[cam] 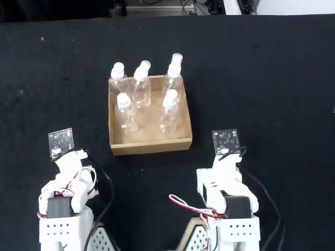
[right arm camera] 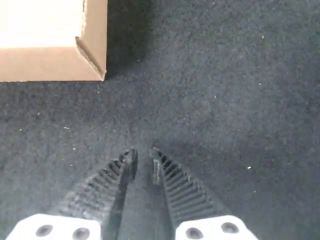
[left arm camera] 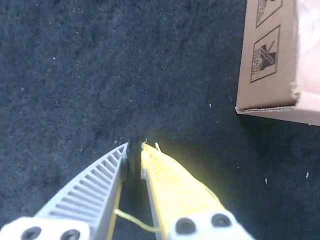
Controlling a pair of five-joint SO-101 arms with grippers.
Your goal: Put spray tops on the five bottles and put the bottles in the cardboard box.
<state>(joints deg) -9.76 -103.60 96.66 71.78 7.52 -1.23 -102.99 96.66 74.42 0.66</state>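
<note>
Left wrist gives you just a corner of the cardboard box (left arm camera: 267, 60), the rest cut by the frame; right wrist crops the cardboard box (right arm camera: 45, 62) too. From above, the left arm (cam: 63, 209) and right arm (cam: 230, 209) run off the bottom edge at their bases.

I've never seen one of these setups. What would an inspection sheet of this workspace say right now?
Surface: table covered in black cloth.
Job's things: five bottles, each with a white spray top, standing in the cardboard box.
Clutter: nothing seen.
Pincers: left pincer and right pincer both shut, holding nothing, each over the cloth near a corner of the box.
Cables: red and white wires and black cables at the arms' bases.
Surroundings: loose cords beyond the table's far edge.
</note>
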